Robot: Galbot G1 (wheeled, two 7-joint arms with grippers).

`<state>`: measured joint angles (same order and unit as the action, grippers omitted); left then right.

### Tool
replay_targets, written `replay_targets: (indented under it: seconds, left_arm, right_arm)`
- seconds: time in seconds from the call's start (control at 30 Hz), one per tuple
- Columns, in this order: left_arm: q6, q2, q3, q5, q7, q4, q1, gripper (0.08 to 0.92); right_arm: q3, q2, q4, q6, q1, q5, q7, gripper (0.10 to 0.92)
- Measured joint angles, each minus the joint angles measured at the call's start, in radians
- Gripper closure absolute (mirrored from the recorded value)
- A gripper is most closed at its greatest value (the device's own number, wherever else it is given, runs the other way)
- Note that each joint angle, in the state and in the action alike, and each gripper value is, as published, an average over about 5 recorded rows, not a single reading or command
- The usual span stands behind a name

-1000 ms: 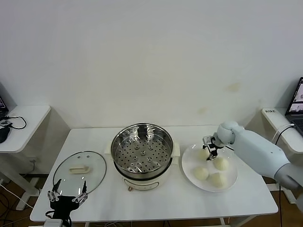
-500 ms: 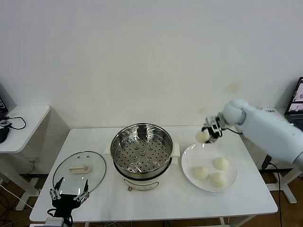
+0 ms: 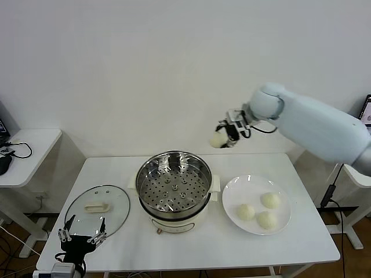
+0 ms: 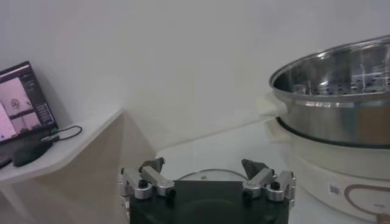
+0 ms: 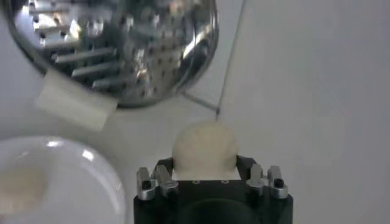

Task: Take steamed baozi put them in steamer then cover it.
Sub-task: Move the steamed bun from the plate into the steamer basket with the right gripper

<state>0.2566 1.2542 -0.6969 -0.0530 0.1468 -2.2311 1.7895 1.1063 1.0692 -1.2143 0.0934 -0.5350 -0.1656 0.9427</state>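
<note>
Steel gleams at the middle of our white table [image 3: 174, 243], where the steamer [image 3: 174, 186] sits on its white base with its perforated tray bare. Our right gripper [image 3: 227, 134] is raised high above the table, up against the pale wall behind the steamer's right rim, and its jaws are closed on one steamed baozi [image 3: 217, 141]; in the right wrist view that bun [image 5: 205, 146] fills the space between the fingers, with the steamer's tray and a corner of the plate below it. Three more baozi [image 3: 259, 209] lie grouped on the white plate [image 3: 232, 194], which rests on the table just to the right of the steamer and apart from it. On the other side of the steamer, near the table's left end, the cover [image 3: 97, 211] lies flat with its cream handle upward, touching nothing else. Our left gripper [image 3: 82, 238] is low at the table's front left edge, just in front of the cover, and its jaws stand wide apart with nothing between them; the left wrist view shows the same spread fingers [image 4: 149, 182], the steamer's wall off to one side. A small side table [image 3: 26, 150] stands to our left, and a laptop [image 3: 364, 119] shows at the far right edge.
</note>
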Motion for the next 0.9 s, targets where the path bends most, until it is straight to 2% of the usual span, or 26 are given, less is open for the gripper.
replay_targets:
  seconds: [0.37,0.9]
  left_arm:
    - [-0.001,0.000,-0.017,-0.006,-0.006,0.004,0.006,0.177]
    - [-0.002,0.016,-0.018,-0.003,-0.005,0.008,0.003,0.177]
  right_arm:
    - [0.119,0.148,0.013,-0.155,-0.011,0.085,-0.044,0.389]
    - [0.171,0.251,0.119,-0.379,0.054,0.305,-0.097,0.380]
